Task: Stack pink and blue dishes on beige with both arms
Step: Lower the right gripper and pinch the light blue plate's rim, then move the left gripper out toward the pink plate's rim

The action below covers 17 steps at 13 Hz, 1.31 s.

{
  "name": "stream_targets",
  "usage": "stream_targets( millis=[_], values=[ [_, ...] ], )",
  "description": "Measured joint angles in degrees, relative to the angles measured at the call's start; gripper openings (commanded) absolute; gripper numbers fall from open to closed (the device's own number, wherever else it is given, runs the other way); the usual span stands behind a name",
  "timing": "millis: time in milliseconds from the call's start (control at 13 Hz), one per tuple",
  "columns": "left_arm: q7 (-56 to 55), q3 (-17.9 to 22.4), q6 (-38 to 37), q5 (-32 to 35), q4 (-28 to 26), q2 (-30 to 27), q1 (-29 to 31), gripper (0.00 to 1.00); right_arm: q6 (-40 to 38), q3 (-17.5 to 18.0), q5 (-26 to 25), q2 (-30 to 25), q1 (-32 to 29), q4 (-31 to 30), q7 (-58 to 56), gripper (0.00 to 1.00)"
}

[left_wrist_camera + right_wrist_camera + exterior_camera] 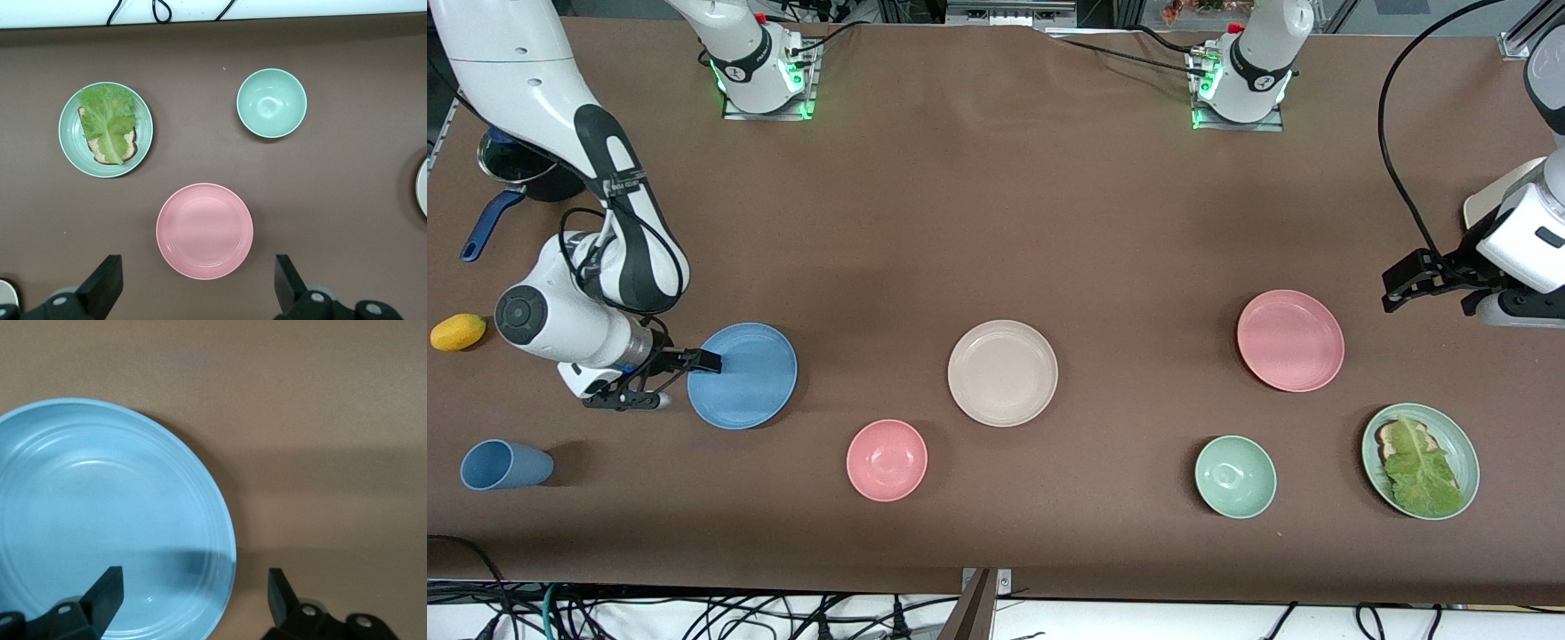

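Now, in the front view, the matte beige plate (1002, 372) lies mid-table on the brown cloth (996, 222). The blue plate (743, 375) lies toward the right arm's end, and the right gripper (665, 380) is at its rim with fingers apart. The pink plate (1289, 340) lies toward the left arm's end, near the left gripper (1427, 293).

In the left wrist view, the left gripper's black fingers (100, 287) stand wide apart above the round pink plate (205, 231).

In the right wrist view, one finger (103, 593) is over the smooth blue plate (100, 513), the other outside its low rim.

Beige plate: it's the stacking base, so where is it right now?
In the front view the beige plate lies mid-table between the blue plate and pink plate, with the pink bowl nearer the camera.
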Motion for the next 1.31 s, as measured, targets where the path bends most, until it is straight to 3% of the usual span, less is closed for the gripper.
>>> stream_targets(
  millis=[231,846,1077,1308],
  values=[
    [0.0,0.2,-0.2,0.0,-0.3,3.0,0.6,1.00,0.1,0.0,0.0,0.0,0.1,0.1,0.0,0.96],
    [0.1,0.5,0.4,0.0,-0.3,18.1,4.8,1.00,1.0,0.0,0.0,0.8,-0.2,0.0,0.0,0.96],
    [4.3,0.6,3.9,0.0,-0.8,22.3,8.0,1.00,2.1,-0.2,0.0,2.0,-0.4,0.1,-0.1,0.96],
    [7.4,0.6,12.6,0.0,-6.6,23.7,10.7,1.00,2.5,-0.2,0.0,2.5,-0.4,0.1,-0.3,0.87]
  ],
)
